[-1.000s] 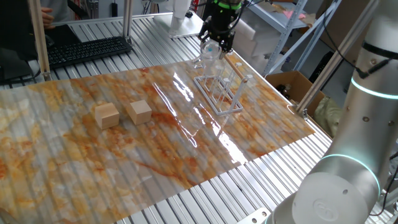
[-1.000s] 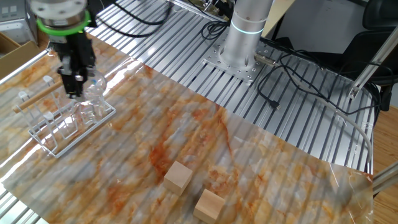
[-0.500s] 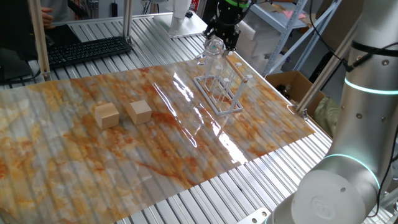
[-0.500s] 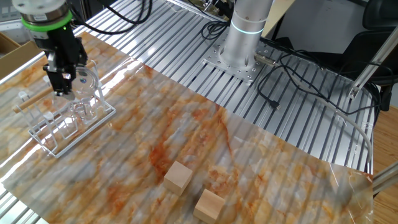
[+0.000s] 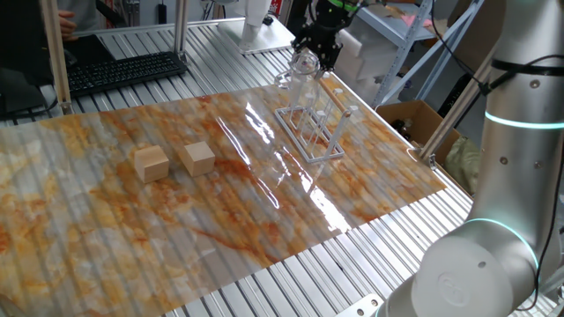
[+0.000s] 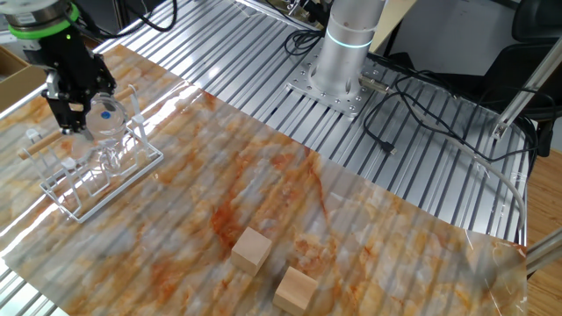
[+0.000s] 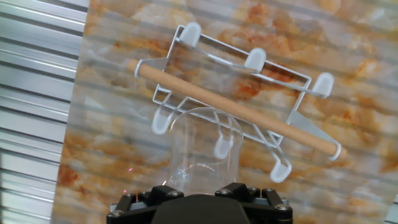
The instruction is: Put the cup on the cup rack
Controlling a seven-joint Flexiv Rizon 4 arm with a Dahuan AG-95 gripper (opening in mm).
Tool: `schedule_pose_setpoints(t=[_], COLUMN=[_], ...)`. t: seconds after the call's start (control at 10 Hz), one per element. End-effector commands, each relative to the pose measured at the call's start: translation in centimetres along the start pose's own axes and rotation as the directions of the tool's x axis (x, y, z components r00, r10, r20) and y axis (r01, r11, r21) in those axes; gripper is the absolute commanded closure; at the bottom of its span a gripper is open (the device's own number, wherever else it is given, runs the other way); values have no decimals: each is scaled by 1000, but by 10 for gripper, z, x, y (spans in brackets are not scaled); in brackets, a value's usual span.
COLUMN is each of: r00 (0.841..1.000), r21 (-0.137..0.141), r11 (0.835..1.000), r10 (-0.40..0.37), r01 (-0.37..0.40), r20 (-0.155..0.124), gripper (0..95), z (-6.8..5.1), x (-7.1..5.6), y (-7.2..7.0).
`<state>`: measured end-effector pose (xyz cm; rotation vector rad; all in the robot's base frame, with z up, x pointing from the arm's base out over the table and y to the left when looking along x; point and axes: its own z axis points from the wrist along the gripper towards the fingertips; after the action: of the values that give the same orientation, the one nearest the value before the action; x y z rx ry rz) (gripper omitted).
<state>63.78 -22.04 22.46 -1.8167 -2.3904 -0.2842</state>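
My gripper [image 5: 315, 55] is shut on the clear cup [image 5: 302, 69], held mouth down above the far end of the cup rack [image 5: 310, 126]. In the other fixed view the gripper [image 6: 75, 112] holds the cup [image 6: 106, 123] above the rack [image 6: 88, 180]. In the hand view the cup [image 7: 205, 146] hangs over the rack's pegs [image 7: 222, 147], in front of its wooden bar [image 7: 236, 109]. In the other fixed view the fingertips show below the gripper body.
Two tan wooden cubes [image 5: 152, 163] [image 5: 198, 158] sit left of the rack on the marbled mat. A keyboard [image 5: 123, 70] lies at the back. A cardboard box [image 5: 416, 119] stands past the right edge. The arm's base [image 6: 344, 61] is bolted to the slatted table.
The gripper has come down slightly with the cup and shifted toward the rack's far end; the cup now hangs slightly lower above the pegs.
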Motion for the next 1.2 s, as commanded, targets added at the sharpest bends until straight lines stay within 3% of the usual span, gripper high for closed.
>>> schedule_pose_setpoints(t=[0.1,0.4,0.9,1.2], r00=[1000,1000,999,999], r21=[-10,-22,-52,-55], r11=[1000,1000,998,998], r10=[-3,-1,32,22], r01=[3,0,-34,-24], r20=[-3,-19,-37,-42], gripper=[950,950,950,950], z=[3,10,19,23], x=[-3,-11,-9,-10], y=[1,2,-5,-3])
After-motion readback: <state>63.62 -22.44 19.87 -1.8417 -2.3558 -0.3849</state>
